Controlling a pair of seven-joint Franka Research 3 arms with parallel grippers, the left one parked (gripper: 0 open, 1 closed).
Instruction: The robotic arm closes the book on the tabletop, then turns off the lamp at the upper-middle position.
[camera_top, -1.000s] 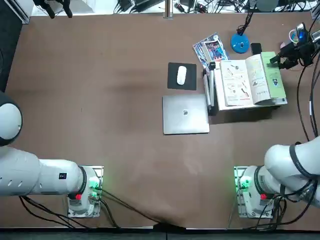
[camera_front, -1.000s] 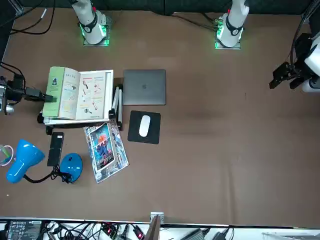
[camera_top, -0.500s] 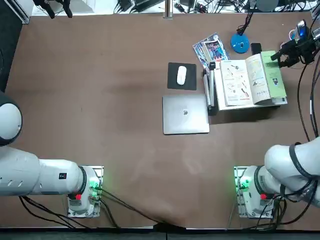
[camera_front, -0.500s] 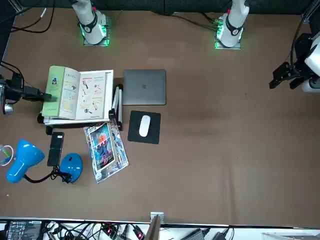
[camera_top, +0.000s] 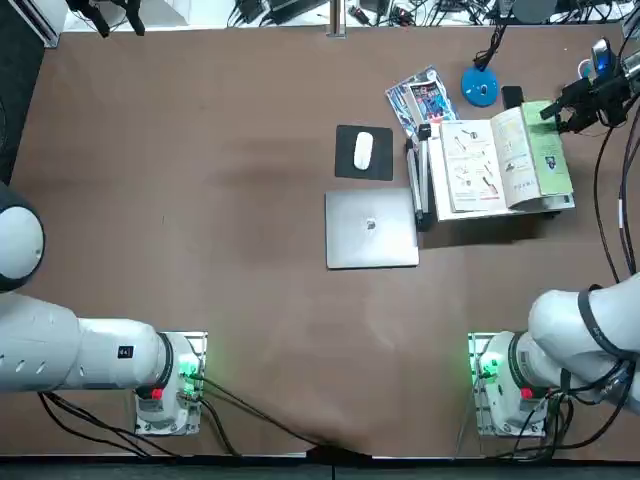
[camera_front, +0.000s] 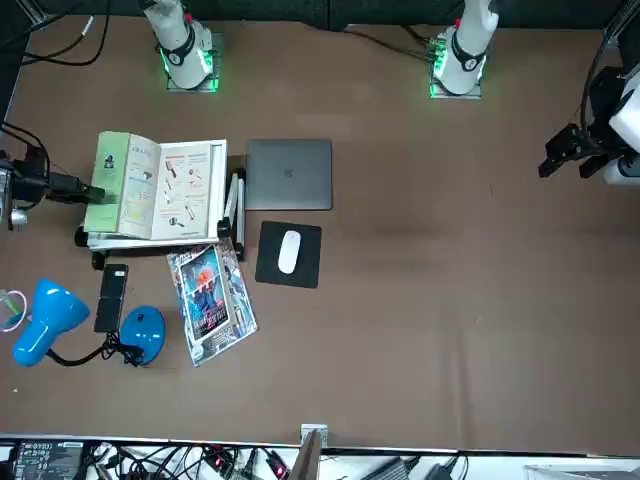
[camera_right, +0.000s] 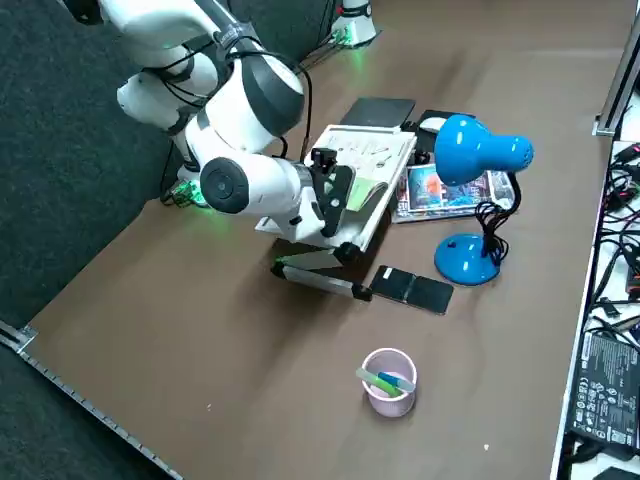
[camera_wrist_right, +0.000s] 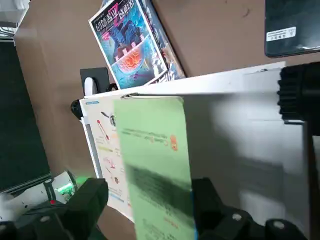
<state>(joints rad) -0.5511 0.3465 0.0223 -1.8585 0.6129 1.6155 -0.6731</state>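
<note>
Brown and matte, the tabletop (camera_top: 250, 290) is stretching out under the overhead camera, with the book (camera_top: 510, 160) lying open on a raised white stand (camera_top: 440, 190) beside the grey laptop (camera_top: 371, 229). From above I'm seeing the right gripper (camera_top: 553, 117) hovering at the book's green cover, while the robotic arm (camera_top: 570, 330) is reaching up along the table's right side. From the front, illustrated pages are facing up, glossy leaflets (camera_front: 213, 302) are lying next to the stand, and the lamp (camera_front: 142, 334) is standing near a black phone (camera_front: 111, 298), its blue head tipping over. From the right side, the arm is bending down to the stand, and a pink cup (camera_right: 389, 383) is holding pens near the phone. At the wrist, the gripper's fingers (camera_wrist_right: 95, 200) are standing spread apart, with the green cover rising between them; whether either is touching it, I can't tell.
</note>
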